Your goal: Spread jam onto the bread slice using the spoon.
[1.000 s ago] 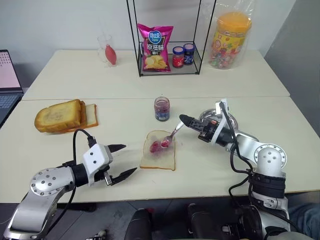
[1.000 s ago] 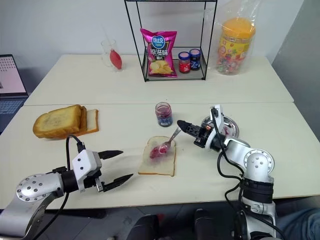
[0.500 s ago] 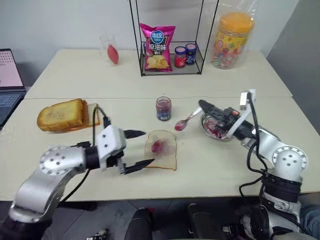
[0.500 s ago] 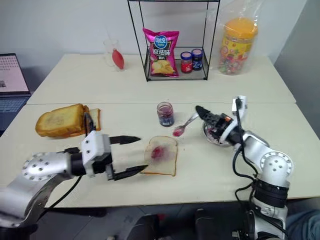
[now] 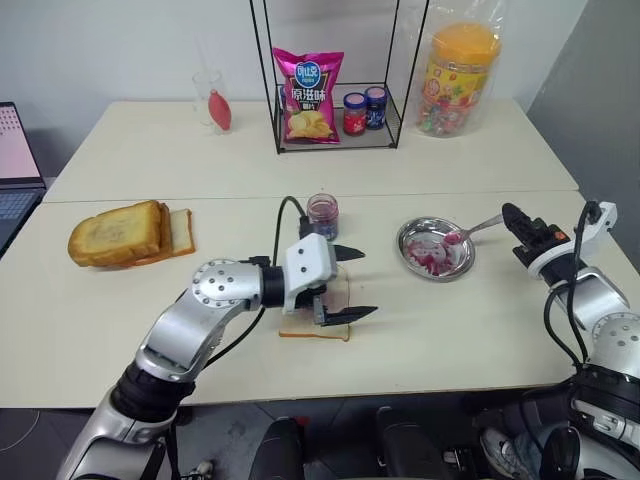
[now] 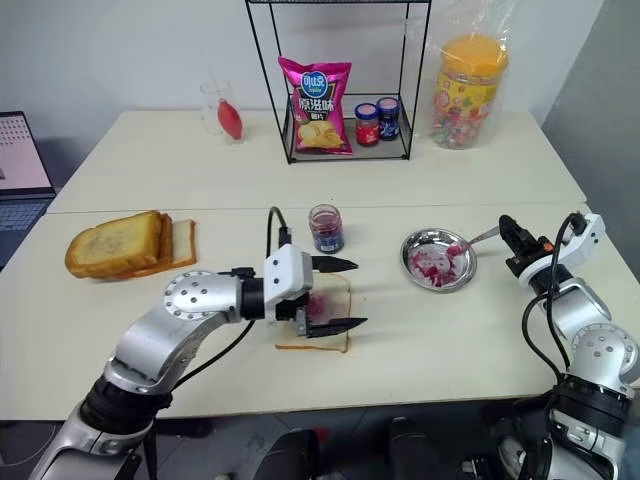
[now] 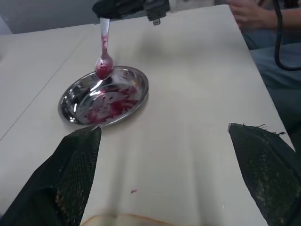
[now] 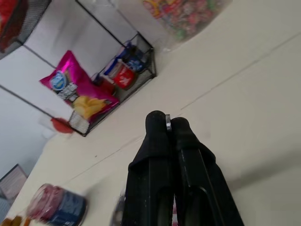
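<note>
Jam-stained slim metal spoon sits pinched in our right gripper over the round steel dish; our left gripper gapes wide above the flat bread slice.

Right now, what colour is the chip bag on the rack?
Bright pink chip bag, with yellow chips pictured; clearest in the left eye view.

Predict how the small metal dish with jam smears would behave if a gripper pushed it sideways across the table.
The metal dish would probably slide easily, since it looks thin and shallow and so likely light, on a smooth table. It seems unlikely to tip, being wide and low. The jam smeared inside would probably stay put, though the spoon bowl hovering at its rim could be knocked.
</note>
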Robot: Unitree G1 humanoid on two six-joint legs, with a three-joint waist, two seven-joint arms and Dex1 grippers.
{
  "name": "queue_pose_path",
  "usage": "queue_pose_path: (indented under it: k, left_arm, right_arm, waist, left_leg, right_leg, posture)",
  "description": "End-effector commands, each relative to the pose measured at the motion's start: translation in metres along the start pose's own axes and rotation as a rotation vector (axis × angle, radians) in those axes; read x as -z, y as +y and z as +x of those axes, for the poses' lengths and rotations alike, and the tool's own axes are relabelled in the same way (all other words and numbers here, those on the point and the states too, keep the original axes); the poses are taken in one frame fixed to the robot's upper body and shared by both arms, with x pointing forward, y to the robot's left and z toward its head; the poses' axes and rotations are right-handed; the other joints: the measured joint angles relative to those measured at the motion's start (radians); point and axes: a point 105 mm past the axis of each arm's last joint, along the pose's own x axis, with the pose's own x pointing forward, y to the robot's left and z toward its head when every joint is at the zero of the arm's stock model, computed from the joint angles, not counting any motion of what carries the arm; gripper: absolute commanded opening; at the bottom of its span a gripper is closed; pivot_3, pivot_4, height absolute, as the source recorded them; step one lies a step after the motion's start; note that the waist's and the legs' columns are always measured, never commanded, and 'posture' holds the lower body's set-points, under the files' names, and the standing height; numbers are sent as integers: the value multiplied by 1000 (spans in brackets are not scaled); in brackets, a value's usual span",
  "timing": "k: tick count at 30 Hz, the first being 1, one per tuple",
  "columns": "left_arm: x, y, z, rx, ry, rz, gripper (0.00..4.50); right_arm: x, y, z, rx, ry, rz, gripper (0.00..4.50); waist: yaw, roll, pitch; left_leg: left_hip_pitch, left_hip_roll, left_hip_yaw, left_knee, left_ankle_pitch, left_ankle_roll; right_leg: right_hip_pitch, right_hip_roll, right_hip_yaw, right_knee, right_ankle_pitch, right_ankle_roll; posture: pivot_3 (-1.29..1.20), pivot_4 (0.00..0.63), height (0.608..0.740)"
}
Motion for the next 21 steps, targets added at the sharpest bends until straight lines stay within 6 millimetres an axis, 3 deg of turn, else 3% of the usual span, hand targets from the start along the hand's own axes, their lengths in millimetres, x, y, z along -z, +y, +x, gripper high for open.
queue_pose_path:
  k: [1,9,21]
  left_arm:
    - [-13,5,7,6,-31,69,4500]
    - [-25,14,18,-36,-66,79,4500]
    - [-30,15,19,-42,-83,65,4500]
  right_arm:
    - [-9,9,5,-51,-23,-37,18]
    - [3,-9,8,8,21,-49,18]
    - [8,-8,6,26,38,-201,2430]
  waist:
    - [1,0,0]
    - [3,0,0]
    - [3,0,0]
  left_leg:
    - [0,0,0,0,0,0]
    - [0,0,0,0,0,0]
    - [0,0,0,0,0,0]
  right_leg:
    - [0,0,0,0,0,0]
    - [0,0,0,0,0,0]
    - [0,0,0,0,0,1]
  posture:
    - [0,150,740]
    - [0,150,740]
    - [0,150,740]
